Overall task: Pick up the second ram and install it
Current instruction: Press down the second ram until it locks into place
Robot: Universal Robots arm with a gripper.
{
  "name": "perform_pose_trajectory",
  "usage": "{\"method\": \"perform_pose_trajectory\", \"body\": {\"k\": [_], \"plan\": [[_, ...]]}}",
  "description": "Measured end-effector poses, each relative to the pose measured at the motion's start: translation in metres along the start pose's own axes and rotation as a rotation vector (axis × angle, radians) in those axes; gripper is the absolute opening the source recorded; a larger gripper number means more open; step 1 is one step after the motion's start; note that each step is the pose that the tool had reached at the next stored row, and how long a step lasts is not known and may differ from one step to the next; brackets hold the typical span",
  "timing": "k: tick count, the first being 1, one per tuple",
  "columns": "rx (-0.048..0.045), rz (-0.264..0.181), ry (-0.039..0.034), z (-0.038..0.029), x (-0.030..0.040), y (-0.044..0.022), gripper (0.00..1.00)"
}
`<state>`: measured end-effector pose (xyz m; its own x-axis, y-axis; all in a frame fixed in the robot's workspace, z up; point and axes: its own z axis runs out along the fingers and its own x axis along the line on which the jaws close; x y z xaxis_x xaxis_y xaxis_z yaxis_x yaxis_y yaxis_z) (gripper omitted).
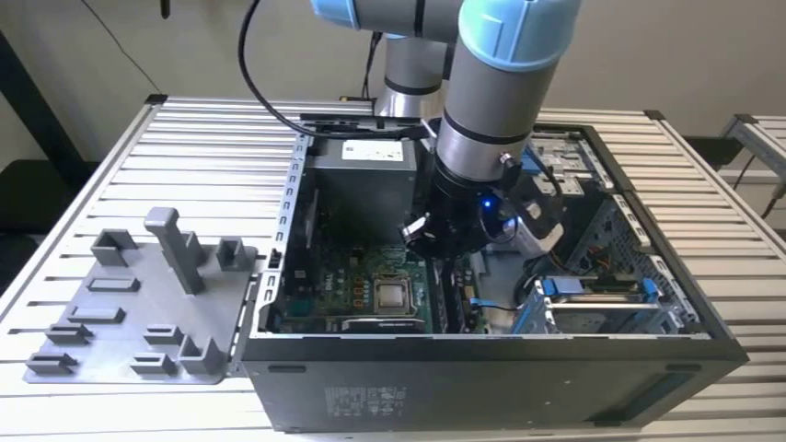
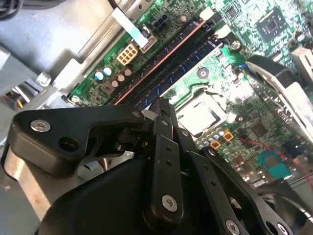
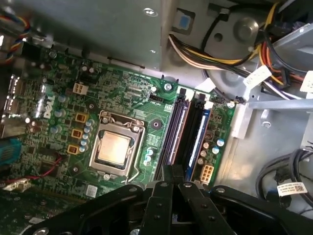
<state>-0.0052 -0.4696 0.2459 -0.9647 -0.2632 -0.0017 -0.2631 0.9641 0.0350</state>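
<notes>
Gripper (image 3: 173, 171) was seen clenched, fingertips (image 2: 164, 104) pressed together, nothing visible between them; it was held low inside the open case (image 1: 491, 378), just beside the processor (image 3: 113, 149); the second ram (image 3: 175, 132) was seen standing in the memory slot nearest the processor, one end right under the fingertips; contact could not be told; further dark slots (image 3: 200, 137) were lined up on the ram's far side from the processor; all were carried on the green motherboard (image 3: 63, 98); a grey fixture plate (image 1: 123, 313) with upright posts was set well apart from the processor, outside the case, at the exterior view's left.
</notes>
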Motion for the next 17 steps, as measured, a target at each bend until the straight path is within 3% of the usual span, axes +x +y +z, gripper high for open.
{"method": "perform_pose_trajectory", "body": {"k": [7, 17], "plan": [[-0.0002, -0.121, 0.0042, 0.0003, 0.0000, 0.0000, 0.11], [-0.0004, -0.218, 0.0076, 0.0004, 0.0000, 0.0000, 0.11]]}}
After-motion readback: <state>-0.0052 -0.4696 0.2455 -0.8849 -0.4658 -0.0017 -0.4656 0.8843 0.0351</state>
